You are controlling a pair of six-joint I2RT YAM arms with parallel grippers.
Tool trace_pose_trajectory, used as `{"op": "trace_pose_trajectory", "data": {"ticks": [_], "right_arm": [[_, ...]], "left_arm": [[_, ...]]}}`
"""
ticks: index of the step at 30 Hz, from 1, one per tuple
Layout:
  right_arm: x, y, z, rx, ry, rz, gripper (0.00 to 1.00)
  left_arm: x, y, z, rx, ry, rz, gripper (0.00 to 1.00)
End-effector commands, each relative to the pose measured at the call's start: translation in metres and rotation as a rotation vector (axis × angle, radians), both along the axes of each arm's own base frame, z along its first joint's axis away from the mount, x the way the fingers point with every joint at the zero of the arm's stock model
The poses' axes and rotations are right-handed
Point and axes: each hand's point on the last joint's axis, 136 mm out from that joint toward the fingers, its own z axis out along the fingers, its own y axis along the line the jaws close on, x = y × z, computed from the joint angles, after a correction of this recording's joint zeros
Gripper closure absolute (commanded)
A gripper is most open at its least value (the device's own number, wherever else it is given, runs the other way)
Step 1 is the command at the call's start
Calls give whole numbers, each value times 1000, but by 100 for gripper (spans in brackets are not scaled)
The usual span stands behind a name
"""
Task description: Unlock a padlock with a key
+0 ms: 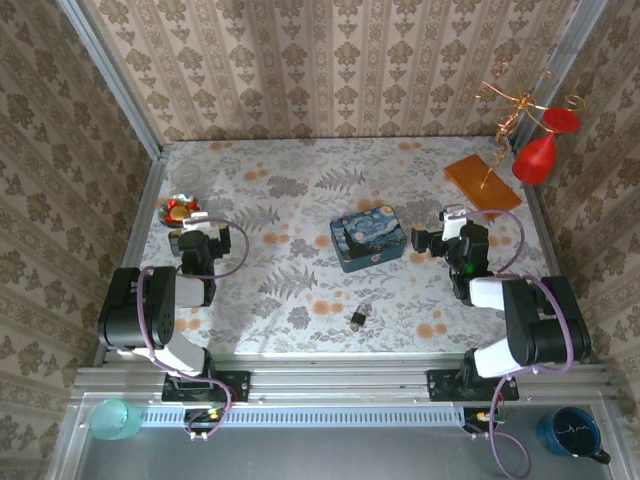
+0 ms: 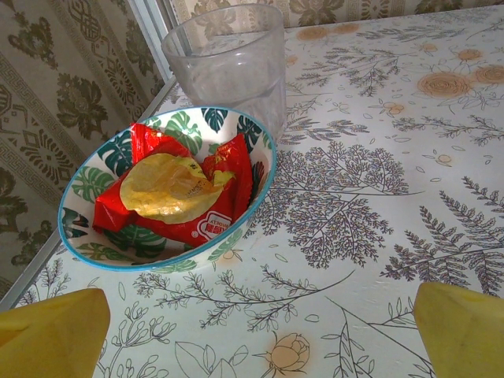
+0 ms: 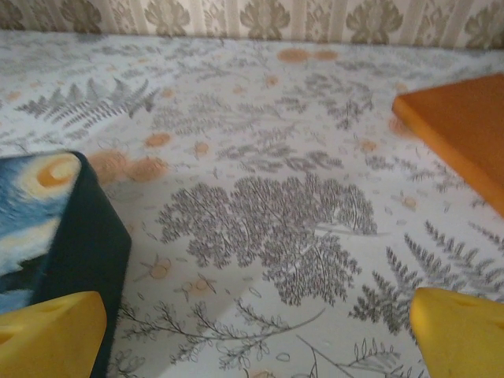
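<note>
Left gripper [image 1: 194, 226] hovers at the left side of the floral worktop [image 1: 290, 190]. In its wrist view [image 2: 258, 337] the two yellow fingertips [image 2: 51, 332] sit at the bottom corners, spread wide with only bare worktop between them. Just ahead of it is a leaf-patterned bowl [image 1: 178, 211] with a blue rim [image 2: 236, 244], holding red and yellow packets [image 2: 177, 193]. A clear plastic cup [image 2: 228, 63] stands upright just behind the bowl, nearly touching it, close to the left edge.

Toward the middle, near the front edge, the padlock [image 1: 358, 318] lies alone on the worktop, a tiny dark body with a silvery shackle. It is well apart from both grippers and roughly between the two arms. It is too small to tell whether it is locked. Farther back stands the blue starry-night box [image 1: 368, 240].

Right gripper [image 1: 455, 222] is just to the right of that box. Its wrist view [image 3: 258, 339] also shows yellow fingertips [image 3: 461, 335] set wide apart and holding nothing, with the dark side of the box [image 3: 79, 236] close by the left one. An orange board [image 1: 483, 180] lies beyond it to the right [image 3: 461, 130], and a wire stand with red ornaments [image 1: 535, 140] rises in the far right corner.
</note>
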Motion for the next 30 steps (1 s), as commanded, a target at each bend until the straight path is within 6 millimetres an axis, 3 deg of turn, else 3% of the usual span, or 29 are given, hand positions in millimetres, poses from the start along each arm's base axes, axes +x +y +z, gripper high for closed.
{"op": "trace_pose_trajectory", "data": {"ticks": [1,3,30], "right_arm": [[9,-19,6,15,-47,-124,0],[13,-27,3,9,-16,-172,0],[13,-26,3,-12,-11,-179,0]], "left_arm": [[4,-3,9,-20,-40,-10,0],[4,-3,10,-20,-40,-11,0],[4,-4,10,-20,-41,-12,0]]}}
